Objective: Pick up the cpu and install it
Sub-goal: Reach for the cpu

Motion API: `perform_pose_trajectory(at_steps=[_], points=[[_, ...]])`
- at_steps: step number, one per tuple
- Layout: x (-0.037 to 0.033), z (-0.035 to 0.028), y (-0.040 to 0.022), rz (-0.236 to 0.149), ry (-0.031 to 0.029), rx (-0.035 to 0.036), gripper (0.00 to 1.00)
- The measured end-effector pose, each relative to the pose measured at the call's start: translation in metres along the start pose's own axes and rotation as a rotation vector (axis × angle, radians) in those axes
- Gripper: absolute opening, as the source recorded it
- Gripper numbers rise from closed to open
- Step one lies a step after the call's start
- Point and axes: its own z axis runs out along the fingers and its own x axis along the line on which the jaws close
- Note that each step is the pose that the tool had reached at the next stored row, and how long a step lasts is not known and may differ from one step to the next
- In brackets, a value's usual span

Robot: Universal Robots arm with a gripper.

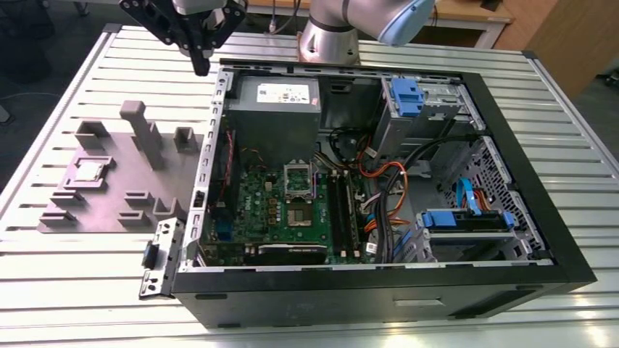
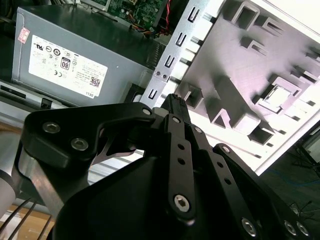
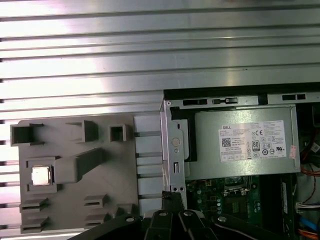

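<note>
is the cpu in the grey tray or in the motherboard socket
In the tray. The cpu lies flat in a square recess of the grey tray, outside the computer case; the gripper is apart from it.

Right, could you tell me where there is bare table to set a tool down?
The slatted table is bare between the grey fixture and the exterior view's near edge, and beyond the fixture. The gap between fixture and computer case is narrow; cables crowd the case.

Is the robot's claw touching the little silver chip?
Apart. In the exterior view the gripper hangs by the computer case's corner, while the cpu lies far off in the grey holder.
</note>
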Motion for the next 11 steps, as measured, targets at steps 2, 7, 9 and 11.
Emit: perform_pose_trajectory(at_steps=[2,7,9,11], points=[[0.0005,0.0,0.0,0.0,0.0,0.0,0.11],[0.0017,0.0,-0.0001,0.0,0.0,0.0,0.11],[0.0021,-0.0001,-0.0002,0.0,0.0,0.0,0.11],[0.0026,-0.0001,-0.0002,0.0,0.0,0.0,0.11]])
